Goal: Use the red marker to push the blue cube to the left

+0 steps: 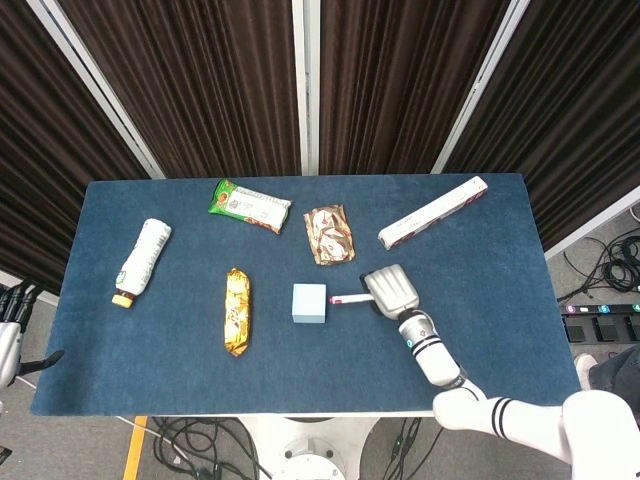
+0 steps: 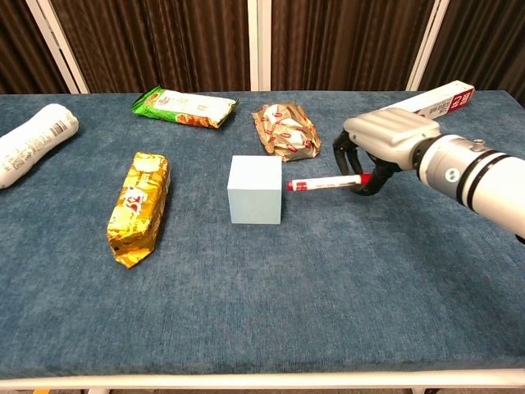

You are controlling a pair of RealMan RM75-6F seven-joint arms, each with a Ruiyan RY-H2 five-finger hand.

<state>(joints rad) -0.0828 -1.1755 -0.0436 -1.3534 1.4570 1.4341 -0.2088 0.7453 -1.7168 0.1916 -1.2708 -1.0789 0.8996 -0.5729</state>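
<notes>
The pale blue cube (image 1: 309, 302) (image 2: 255, 190) stands near the middle of the blue table. My right hand (image 1: 392, 291) (image 2: 384, 143) is just to its right and grips the red marker (image 1: 347, 298) (image 2: 326, 182), held level with its red tip pointing left at the cube's right face. The tip is at or just off that face; contact cannot be told. My left hand (image 1: 10, 325) shows only at the far left edge of the head view, off the table, with nothing seen in it.
Left of the cube lies a yellow snack bar (image 1: 236, 311) (image 2: 139, 205). Behind are a brown wrapper (image 1: 328, 234) (image 2: 286, 129), a green packet (image 1: 249, 205) (image 2: 185, 107) and a long white box (image 1: 432, 212) (image 2: 435, 102). A white bottle (image 1: 142, 261) (image 2: 33, 144) lies far left.
</notes>
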